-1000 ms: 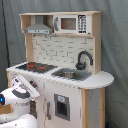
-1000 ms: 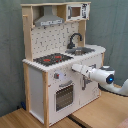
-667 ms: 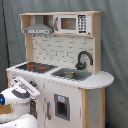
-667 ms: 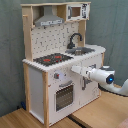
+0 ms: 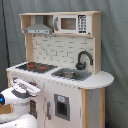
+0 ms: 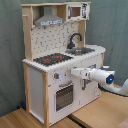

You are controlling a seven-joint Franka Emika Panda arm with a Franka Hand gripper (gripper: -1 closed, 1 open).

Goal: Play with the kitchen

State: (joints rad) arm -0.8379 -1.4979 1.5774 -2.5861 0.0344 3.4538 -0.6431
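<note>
The kitchen (image 6: 57,70) stands upright on the tabletop, its long axis vertical, its front panel facing the single arm. In the second exterior view the gripper (image 6: 74,72) lies level and points at about 9 o'clock, straight at that front — the tip sits at or just off the white panel right of the oven door (image 6: 64,96), below the counter edge and the hob (image 6: 52,59). From the gripper, then, the kitchen is dead ahead, with the door at roughly 7 o'clock. In the first exterior view the gripper (image 5: 35,89) appears to meet the same panel, though contact is not certain. Whether the fingers are apart or together I cannot tell.
</note>
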